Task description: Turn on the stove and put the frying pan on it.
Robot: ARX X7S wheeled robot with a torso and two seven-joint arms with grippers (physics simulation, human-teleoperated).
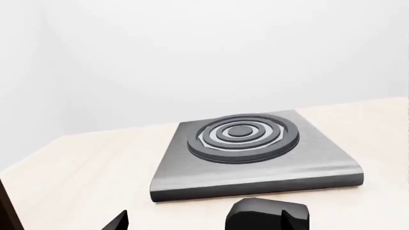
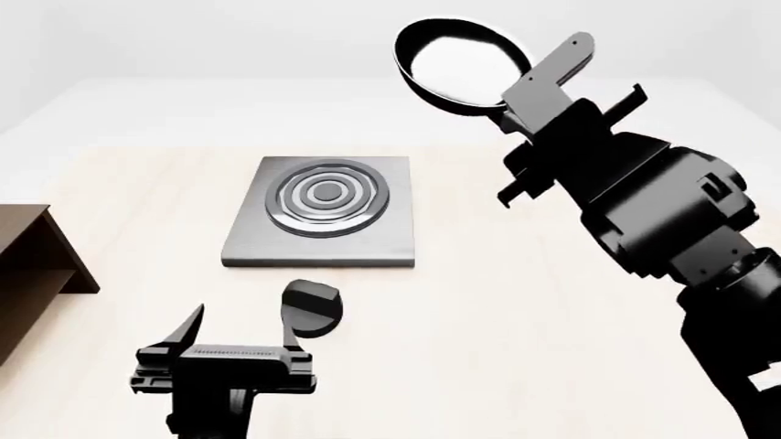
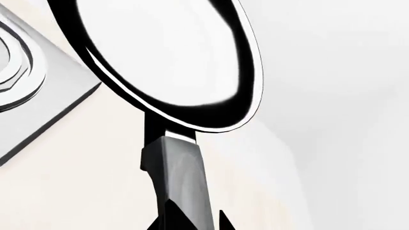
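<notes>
The stove (image 2: 324,215), a flat grey plate with concentric rings, lies on the pale table; it also shows in the left wrist view (image 1: 255,153) and at the edge of the right wrist view (image 3: 26,96). A small round black knob (image 2: 311,306) sits on the table just in front of the stove. My left gripper (image 2: 238,337) is open, low over the table, with the knob (image 1: 268,215) close by one fingertip. My right gripper (image 2: 537,87) is shut on the handle (image 3: 182,177) of the frying pan (image 2: 462,64), held tilted high in the air beyond and right of the stove. The pan's glossy inside takes up the upper part of the right wrist view (image 3: 172,57).
A brown wooden box or shelf (image 2: 31,265) stands at the table's left edge. The pale wooden table (image 2: 513,302) stretches to the right of the stove. A white wall lies behind.
</notes>
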